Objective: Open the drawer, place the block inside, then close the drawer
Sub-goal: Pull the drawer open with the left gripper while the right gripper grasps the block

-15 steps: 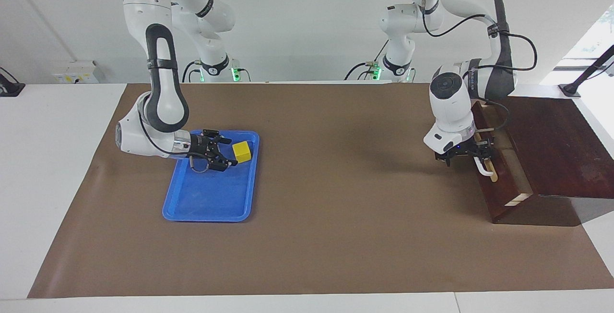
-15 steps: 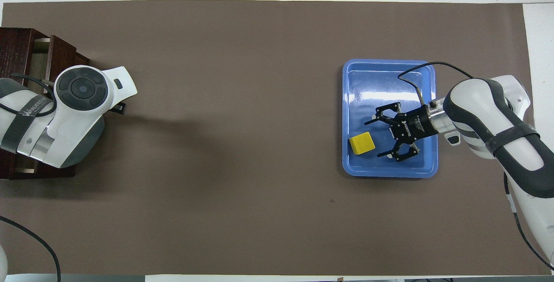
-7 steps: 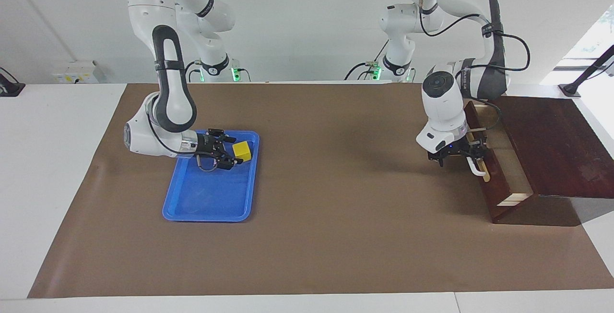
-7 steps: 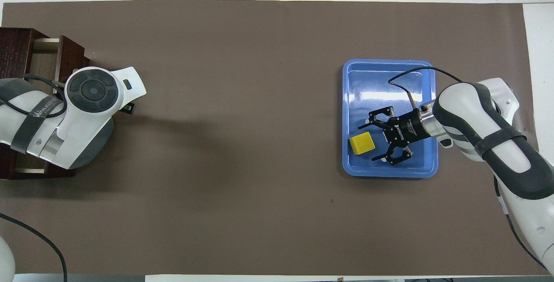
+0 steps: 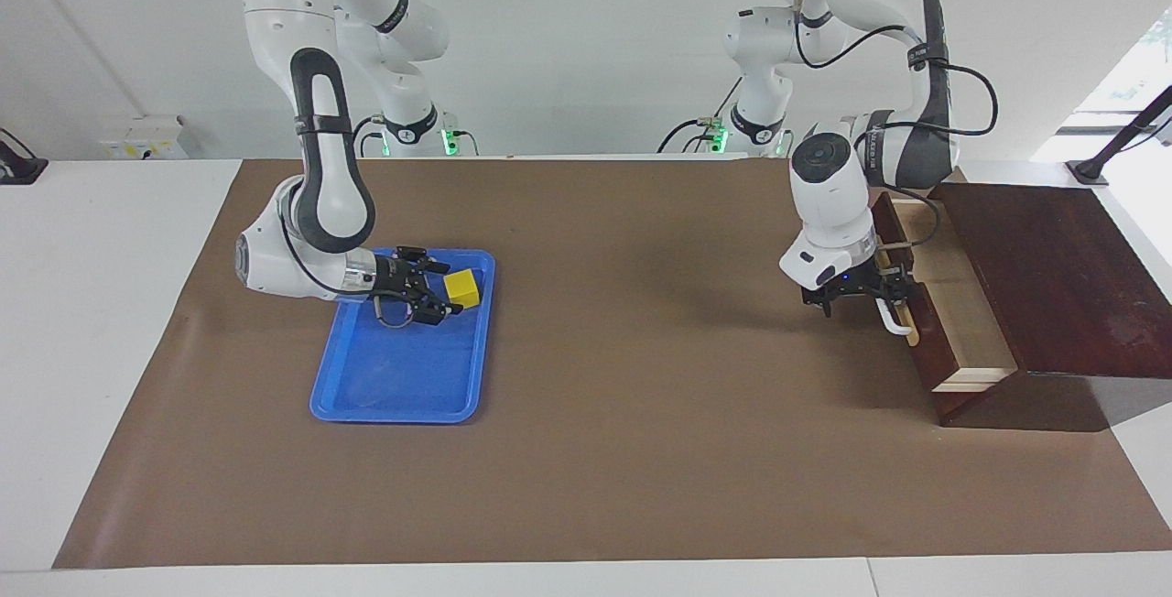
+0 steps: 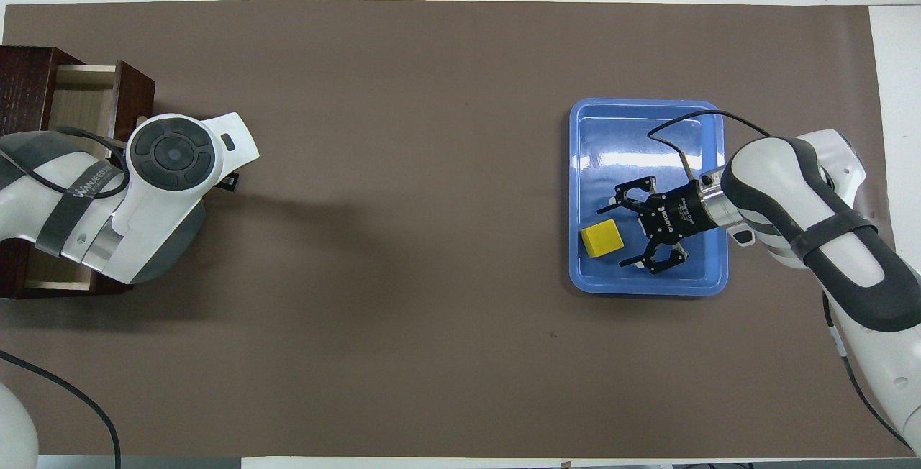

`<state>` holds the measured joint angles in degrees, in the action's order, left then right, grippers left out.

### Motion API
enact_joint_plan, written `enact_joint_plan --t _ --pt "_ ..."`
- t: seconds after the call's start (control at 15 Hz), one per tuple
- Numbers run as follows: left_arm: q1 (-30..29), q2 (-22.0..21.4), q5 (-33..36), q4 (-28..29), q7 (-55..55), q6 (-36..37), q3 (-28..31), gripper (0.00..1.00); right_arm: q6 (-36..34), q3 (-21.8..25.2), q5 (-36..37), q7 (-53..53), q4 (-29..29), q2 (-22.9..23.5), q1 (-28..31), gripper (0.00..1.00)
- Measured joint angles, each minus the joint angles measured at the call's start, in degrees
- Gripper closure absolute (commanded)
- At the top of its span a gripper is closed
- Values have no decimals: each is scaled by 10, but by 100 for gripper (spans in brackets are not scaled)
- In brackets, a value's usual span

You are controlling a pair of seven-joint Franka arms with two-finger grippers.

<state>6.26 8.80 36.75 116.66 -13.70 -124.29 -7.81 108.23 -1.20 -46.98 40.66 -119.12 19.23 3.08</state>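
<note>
The dark wooden drawer (image 5: 966, 322) stands part open, showing its pale interior; it also shows in the overhead view (image 6: 79, 98). My left gripper (image 5: 870, 293) is at the drawer's front, open at the white bar handle (image 5: 902, 327); in the overhead view the wrist hides it. The yellow block (image 5: 463, 287) lies in the blue tray (image 5: 394, 414), at the tray's corner nearest the robots and the table's middle. My right gripper (image 5: 441, 290) is low in the tray, open, its fingers on either side of the block's edge. The overhead view shows the block (image 6: 601, 237) and the right gripper (image 6: 616, 235).
The drawer belongs to a dark wooden box (image 5: 1053, 276) at the left arm's end of the table. The blue tray (image 6: 647, 113) lies toward the right arm's end. A brown mat (image 5: 641, 396) covers the table between them.
My left gripper has drawn the drawer further out toward the table's middle. My right gripper has stayed close to the block, which has not moved.
</note>
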Motion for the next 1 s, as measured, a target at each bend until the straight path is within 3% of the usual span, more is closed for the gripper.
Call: enact_joint_plan --t 0.8,1.0 --pt "21 -1 -22 -1 -1 8 0 0 0 1 0 0 0 0 3 0" --pt "26 -1 -24 -5 -1 18 0 0 0 1 0 0 0 0 3 29"
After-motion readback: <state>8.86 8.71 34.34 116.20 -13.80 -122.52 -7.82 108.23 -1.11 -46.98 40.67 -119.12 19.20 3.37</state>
